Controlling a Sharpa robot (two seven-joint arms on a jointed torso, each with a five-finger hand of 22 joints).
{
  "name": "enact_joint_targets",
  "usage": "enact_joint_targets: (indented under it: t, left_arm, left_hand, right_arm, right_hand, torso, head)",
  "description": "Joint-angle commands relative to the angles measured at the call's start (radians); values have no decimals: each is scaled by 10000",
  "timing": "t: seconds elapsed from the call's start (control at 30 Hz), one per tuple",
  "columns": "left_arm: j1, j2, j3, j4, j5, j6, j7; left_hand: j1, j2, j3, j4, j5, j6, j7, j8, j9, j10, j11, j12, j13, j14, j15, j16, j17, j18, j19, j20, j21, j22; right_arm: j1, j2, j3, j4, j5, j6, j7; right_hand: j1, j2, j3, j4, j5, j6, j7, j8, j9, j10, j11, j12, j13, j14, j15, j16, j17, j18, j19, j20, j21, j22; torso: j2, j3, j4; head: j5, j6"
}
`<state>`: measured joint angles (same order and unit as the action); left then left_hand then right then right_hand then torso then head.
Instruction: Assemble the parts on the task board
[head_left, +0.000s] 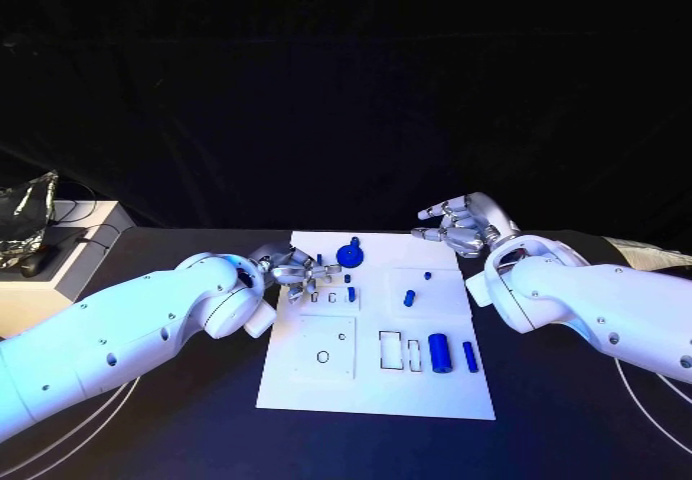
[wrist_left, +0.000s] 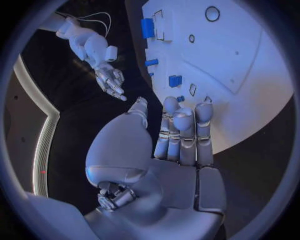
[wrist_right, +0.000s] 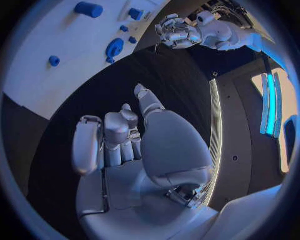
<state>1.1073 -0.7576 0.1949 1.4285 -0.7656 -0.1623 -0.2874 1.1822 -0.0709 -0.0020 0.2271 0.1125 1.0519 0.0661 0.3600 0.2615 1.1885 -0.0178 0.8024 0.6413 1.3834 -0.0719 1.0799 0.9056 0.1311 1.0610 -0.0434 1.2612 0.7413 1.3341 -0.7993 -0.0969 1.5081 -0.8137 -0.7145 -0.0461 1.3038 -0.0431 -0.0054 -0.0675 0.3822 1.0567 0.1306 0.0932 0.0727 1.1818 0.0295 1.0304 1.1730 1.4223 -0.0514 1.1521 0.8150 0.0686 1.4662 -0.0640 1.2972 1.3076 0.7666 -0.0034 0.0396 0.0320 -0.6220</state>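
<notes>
2 silver many-fingered hands are up at the far end of the flat white rectangular task board (head_left: 375, 375), and the relation I care about is between the left hand (head_left: 296, 272) and the small blue plastic pegs just beside its fingertips. That hand sits at the board's 10 o'clock edge; the nearest small blue peg (head_left: 351, 294) lies toward 3 o'clock from it, with its long axis running 12 to 6. The left hand is clearly the nearer one. From the left wrist view its fingers (wrist_left: 181, 135) are partly curled, side by side, and hold nothing, so I read it as empty and partly open.

The right hand (head_left: 459, 228) hovers off the board's 1 o'clock corner over the black table (head_left: 173, 440), fingers loosely curled and apart, gripping nothing.

By my count from the head view: 1 round blue knob-shaped part (head_left: 349, 251) at the board's 12 o'clock end, 1 short blue peg (head_left: 410, 296) mid-board, 1 thick blue cylinder (head_left: 438, 352) and 1 slim blue bar (head_left: 470, 356) toward 4 o'clock. Smaller specks I cannot count reliably.

I judge assembly barely begun.
</notes>
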Motion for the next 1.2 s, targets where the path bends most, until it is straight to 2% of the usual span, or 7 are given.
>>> enact_joint_targets:
  t: [0.03,0.13,0.33,0.47,0.63,0.77,1.2]
  left_arm:
    - [254,365,-102,-365,-1285,1181,-1249]
    - [547,743,-312,-750,-1414,1427,-1611]
    - [986,1335,-731,-1363,-1496,1918,-2432]
    - [1131,1561,-902,-1628,-1499,2124,-2688]
    - [1210,1757,-1002,-1807,-1500,2281,-2838]
    - [1276,1942,-1070,-1979,-1525,2375,-2972]
    - [1368,2341,-1149,-2290,-1513,2656,-3147]
  left_hand:
    - [-149,-320,442,199,22,225,-87,-291,639,194,-57,-138,245,152,-44,149,333,-83,234,-66,152,424]
    - [-326,-382,533,410,15,322,-121,-732,1904,328,-39,-360,642,215,-92,175,631,-125,359,-106,171,778]
    - [-664,-237,417,525,-7,372,-291,-726,3493,468,-194,-328,832,286,-144,291,878,-179,552,-174,221,1199]
    - [-746,-324,512,574,-12,286,-326,-787,4633,461,-215,-301,852,279,-151,271,896,-202,582,-203,166,1359]
    - [-795,-353,595,583,13,409,-388,-934,5243,431,-238,-275,898,292,-184,304,947,-217,605,-213,85,1519]
    - [-860,-423,759,591,21,413,-403,-977,5693,419,-254,-277,946,290,-188,301,962,-227,634,-224,9,1652]
    - [-910,-494,943,594,43,449,-394,-1186,5868,392,-236,-327,969,284,-181,236,931,-235,671,-216,-126,1823]
  right_arm:
    - [80,-116,8,-132,844,597,325]
    - [125,-193,8,-256,897,734,255]
    - [159,-248,5,-417,881,953,85]
    - [164,-229,4,-516,833,1023,11]
    - [166,-228,3,-587,779,1066,-73]
    - [167,-229,3,-619,733,1085,-127]
    - [168,-202,2,-668,650,1127,-217]
  right_hand:
    - [-55,80,-97,-6,172,195,-47,83,94,-106,-89,-10,-24,9,-34,18,-4,-27,664,-13,-4,1884]
    - [-92,87,-170,-2,185,357,-142,194,307,-113,-148,-53,-45,9,-79,-5,-9,-40,662,-60,-6,1883]
    - [-114,133,-277,4,245,287,-170,190,854,-125,-165,-130,-61,25,-104,-51,8,-65,660,-114,-21,1879]
    - [-135,126,-296,22,296,244,-155,127,1052,-139,-158,-161,-64,26,-101,-78,15,-63,658,-114,-44,1874]
    - [-151,92,-299,31,309,221,-146,47,1200,-154,-155,-197,-73,29,-98,-100,29,-62,658,-111,-55,1873]
    - [-161,87,-302,36,307,205,-138,36,1201,-157,-151,-202,-76,31,-96,-95,39,-60,656,-110,-67,1870]
    - [-157,41,-276,45,378,167,-111,-63,1254,-181,-132,-237,-95,34,-81,-116,42,-54,658,-97,-80,1868]
  torso:
    - [-134,98,-40]
    - [-184,132,-54]
    - [-245,245,-92]
    - [-260,290,-137]
    - [-266,330,-154]
    - [-238,289,-145]
    - [-211,227,-120]
  head:
    - [110,-81]
    - [174,-149]
    - [223,-250]
    - [278,-306]
    - [287,-364]
    - [278,-374]
    - [235,-419]
